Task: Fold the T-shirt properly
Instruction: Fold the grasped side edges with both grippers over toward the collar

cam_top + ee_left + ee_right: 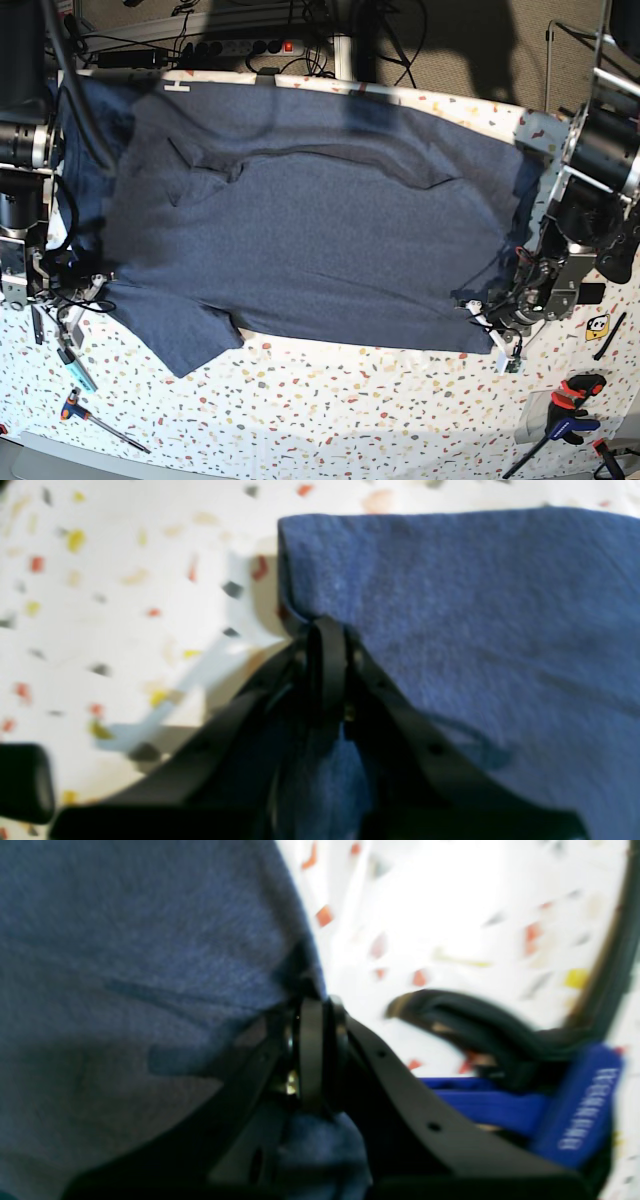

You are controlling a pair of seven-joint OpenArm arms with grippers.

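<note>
Now both jaws pinch the T-shirt (pixel 320 230) at opposite edges.

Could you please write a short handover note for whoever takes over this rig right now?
Left gripper: shut on a corner of the T-shirt.
Right gripper: shut on the T-shirt's edge at the opposite end.
The T-shirt lies flat, plain side up, across the speckled table, one sleeve pointing to the front edge.
Done: far side folded in, both ends gripped.
Left: the near side's fold and the ones after it.
</note>
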